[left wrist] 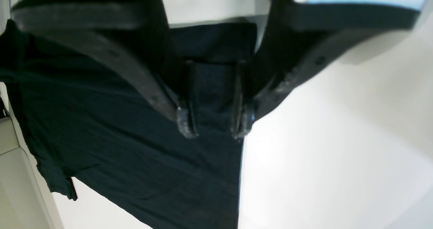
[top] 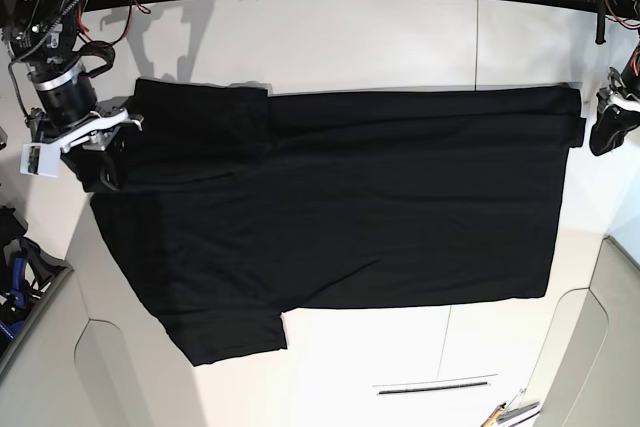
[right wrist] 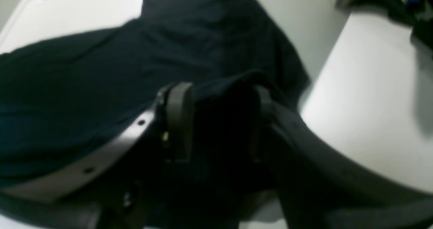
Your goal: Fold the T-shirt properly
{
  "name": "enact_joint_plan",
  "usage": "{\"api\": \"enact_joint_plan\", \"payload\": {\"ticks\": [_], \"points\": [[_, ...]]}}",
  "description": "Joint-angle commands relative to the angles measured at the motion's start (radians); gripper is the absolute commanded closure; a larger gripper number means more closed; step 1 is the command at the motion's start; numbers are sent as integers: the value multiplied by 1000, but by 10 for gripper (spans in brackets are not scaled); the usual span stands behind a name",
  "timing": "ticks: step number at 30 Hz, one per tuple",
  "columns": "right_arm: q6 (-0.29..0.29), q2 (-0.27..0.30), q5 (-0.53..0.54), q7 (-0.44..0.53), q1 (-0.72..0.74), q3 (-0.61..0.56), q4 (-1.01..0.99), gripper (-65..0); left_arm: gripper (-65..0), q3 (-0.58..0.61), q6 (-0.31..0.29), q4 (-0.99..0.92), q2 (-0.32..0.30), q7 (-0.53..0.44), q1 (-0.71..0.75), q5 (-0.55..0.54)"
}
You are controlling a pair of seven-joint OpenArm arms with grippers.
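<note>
T-shirt [top: 400, 217] lies mid-table, left claw [left wrist: 214, 129] at its 3 o'clock, right claw [right wrist: 221, 93] at 10, both apart; I'd flatten that right-hand ridge before folding further

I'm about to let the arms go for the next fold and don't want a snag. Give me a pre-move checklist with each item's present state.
- Left gripper jaws open: ok.
- Right gripper jaws open: ok.
- T-shirt spread out on the table: ok.
- Near edge strip lying smooth, no ridges: not ok; a raised fold shows by the right gripper.
- Sleeve at the far side, on the robot's right, folded in: not ok, it sticks out.
- Right gripper clear of the cloth: cannot tell; the cloth rises between its fingers.
</note>
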Motion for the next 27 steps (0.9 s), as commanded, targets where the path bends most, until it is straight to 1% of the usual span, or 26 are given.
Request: {"api": "enact_joint_plan", "payload": {"ticks": [1,5,8,13,17,19,21,22,23,27], "points": [[4,9,13,31,24,4,19,-248,-199,-6,-9,14,-22,-18,-5,-24],[9,9,13,31,84,-1,7,-248,-199,-6,-9,14,-22,-18,-5,-23],[33,9,13,31,126,-17,-26,-248,-198,-6,-9,14,-22,-18,-5,-23],[32,9,-21,31,170,-52,-122,-248,-198,-6,-9,14,-22,-18,-5,-23],[29,12,-29,34,192,-53,-217,-251,-198,-6,-9,14,-22,-18,-5,-23],[30,15,-29,34,206,-53,-259,-297,-198,-6,-9,14,-22,-18,-5,-23],[31,18,-29,33,217,-53,-292,-389,-198,-6,-9,14,-22,-18,-5,-24],[30,21,-29,33,222,-53,-306,-422,-198,-6,-9,14,-22,-18,-5,-24],[30,24,-29,33,226,-53,-319,-433,-198,-6,-9,14,-22,-18,-5,-24],[12,34,-37,33,231,-53,-325,-433,-198,-6,-9,14,-22,-18,-5,-23]]}}
